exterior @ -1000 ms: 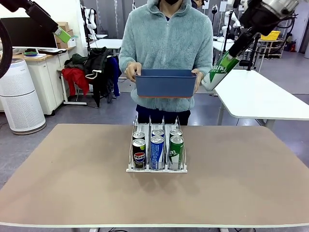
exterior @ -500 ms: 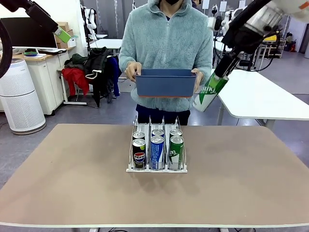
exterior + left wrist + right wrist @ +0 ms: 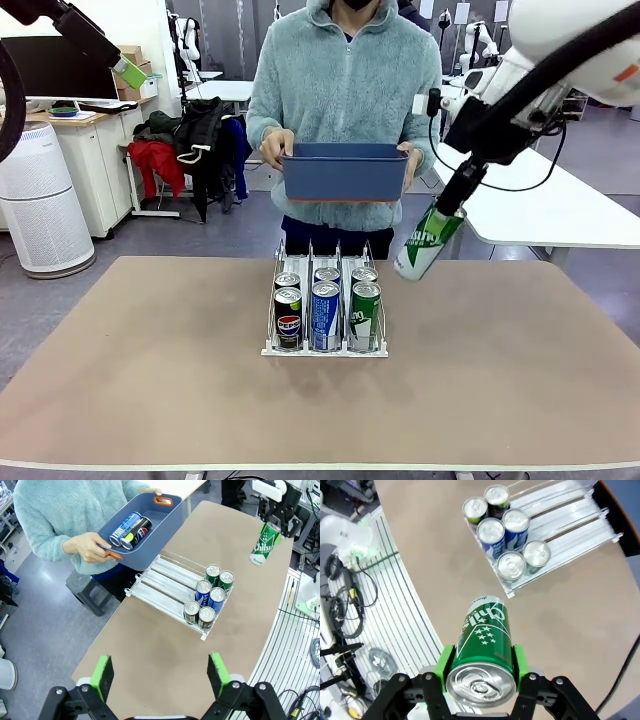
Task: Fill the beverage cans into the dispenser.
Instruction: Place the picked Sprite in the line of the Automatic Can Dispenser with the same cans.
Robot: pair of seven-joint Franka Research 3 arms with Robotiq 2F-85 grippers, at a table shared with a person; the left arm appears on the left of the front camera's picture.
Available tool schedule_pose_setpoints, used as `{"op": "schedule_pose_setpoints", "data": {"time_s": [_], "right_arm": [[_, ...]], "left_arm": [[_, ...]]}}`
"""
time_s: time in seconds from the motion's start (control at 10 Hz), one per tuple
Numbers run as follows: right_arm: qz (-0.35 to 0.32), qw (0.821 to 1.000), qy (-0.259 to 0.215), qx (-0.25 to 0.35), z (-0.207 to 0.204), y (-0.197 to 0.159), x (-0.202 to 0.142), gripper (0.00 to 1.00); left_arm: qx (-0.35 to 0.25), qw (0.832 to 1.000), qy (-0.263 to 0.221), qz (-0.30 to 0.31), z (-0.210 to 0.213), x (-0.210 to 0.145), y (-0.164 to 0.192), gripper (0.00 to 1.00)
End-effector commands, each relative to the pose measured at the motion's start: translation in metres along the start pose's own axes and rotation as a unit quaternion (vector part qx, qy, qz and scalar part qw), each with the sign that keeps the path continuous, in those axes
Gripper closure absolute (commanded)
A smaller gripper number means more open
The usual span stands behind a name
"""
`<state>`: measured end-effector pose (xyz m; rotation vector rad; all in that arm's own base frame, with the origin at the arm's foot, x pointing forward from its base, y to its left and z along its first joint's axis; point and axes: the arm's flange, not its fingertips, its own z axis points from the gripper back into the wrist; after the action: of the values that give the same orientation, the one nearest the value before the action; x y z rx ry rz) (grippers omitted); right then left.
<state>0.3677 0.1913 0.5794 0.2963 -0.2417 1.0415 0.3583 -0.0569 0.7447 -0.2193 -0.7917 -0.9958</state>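
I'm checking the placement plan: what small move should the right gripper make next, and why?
Probably swing the held green can toward the dispenser's right lane and lower it behind the two green cans. The right gripper holds it tilted in the air beside the dispenser, and that lane's rear is bare.

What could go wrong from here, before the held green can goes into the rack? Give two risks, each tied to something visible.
1. The right hand grips the held can only near its top, and it hangs tilted; it might slip or catch a divider of the dispenser.
2. Two green cans already stand at the front of the right lane; the free space lies behind them, near the person's blue bin, so a knock seems possible.
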Motion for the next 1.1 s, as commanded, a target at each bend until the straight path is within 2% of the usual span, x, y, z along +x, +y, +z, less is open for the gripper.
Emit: {"op": "schedule_pose_setpoints", "data": {"time_s": [0.0,0.1,0.6,0.7,0.8,0.9,1.0], "right_arm": [[0.087,0.995,-0.028,0.030,-0.0006,0.0004,-0.0085,0.41],[0.000,1.000,0.000,0.000,0.0000,0.0000,0.0000,0.41],[0.000,1.000,0.000,0.000,0.0000,0.0000,0.0000,0.41],[0.007,1.000,-0.001,0.008,-0.0041,0.0005,-0.0042,1.00],[0.017,1.000,-0.001,0.011,-0.0055,0.0020,-0.0024,1.00],[-0.004,0.999,-0.005,-0.036,-0.0072,0.0009,0.0014,1.00],[0.009,1.000,0.000,0.009,-0.0050,0.0011,-0.0038,1.00]], "left_arm": [[0.001,1.000,-0.004,0.000,-0.0005,-0.0003,0.0013,0.00],[0.001,1.000,-0.004,0.000,-0.0005,-0.0003,0.0013,0.00],[0.001,1.000,-0.004,0.000,-0.0005,-0.0003,0.0013,0.00],[0.001,1.000,-0.004,0.000,-0.0005,-0.0003,0.0013,0.00],[0.001,1.000,-0.004,0.000,-0.0005,-0.0003,0.0013,0.00],[0.001,1.000,-0.004,0.000,-0.0005,-0.0003,0.0013,0.00],[0.001,1.000,-0.004,0.000,-0.0005,-0.0003,0.0013,0.00]]}}
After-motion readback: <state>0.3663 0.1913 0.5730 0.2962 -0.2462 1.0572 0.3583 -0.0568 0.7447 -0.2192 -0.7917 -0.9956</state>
